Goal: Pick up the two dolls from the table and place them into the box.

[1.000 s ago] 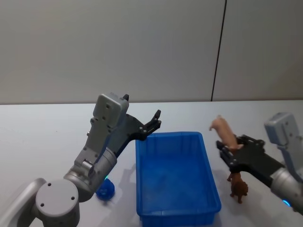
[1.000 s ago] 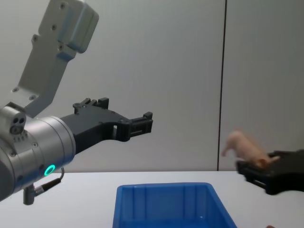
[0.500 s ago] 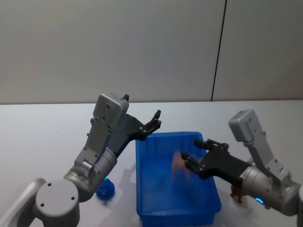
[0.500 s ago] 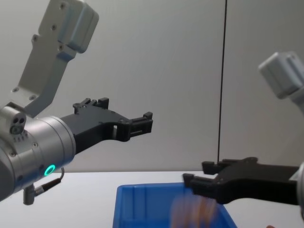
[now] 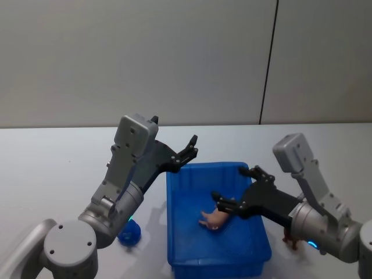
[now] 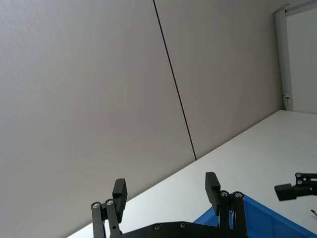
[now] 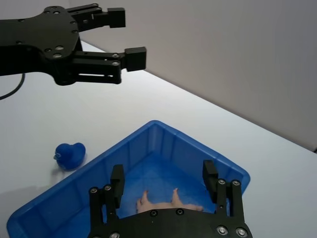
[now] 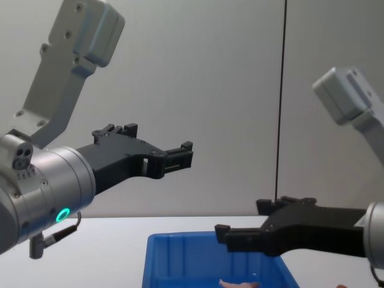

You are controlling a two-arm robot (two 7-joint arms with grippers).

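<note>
The blue box (image 5: 174,232) stands on the white table (image 5: 52,168) in front of me. A pale pink doll (image 5: 213,218) lies on the box floor, free of any grip; the same doll (image 7: 168,203) lies just below my right fingers. My right gripper (image 5: 238,187) hovers over the box's right half, open and empty. My left gripper (image 5: 189,150) hangs open and empty above the box's far left corner. A small brown figure (image 5: 292,239) stands on the table right of the box, partly hidden behind my right arm.
A small blue duck toy (image 5: 129,232) sits on the table left of the box, under my left arm. A grey panelled wall (image 5: 186,58) rises behind the table. Bare white tabletop stretches to the far left and far right.
My right gripper carried the pink doll from the box's right side to over the box and opened; the doll dropped onto the box floor. The left arm has not moved.
</note>
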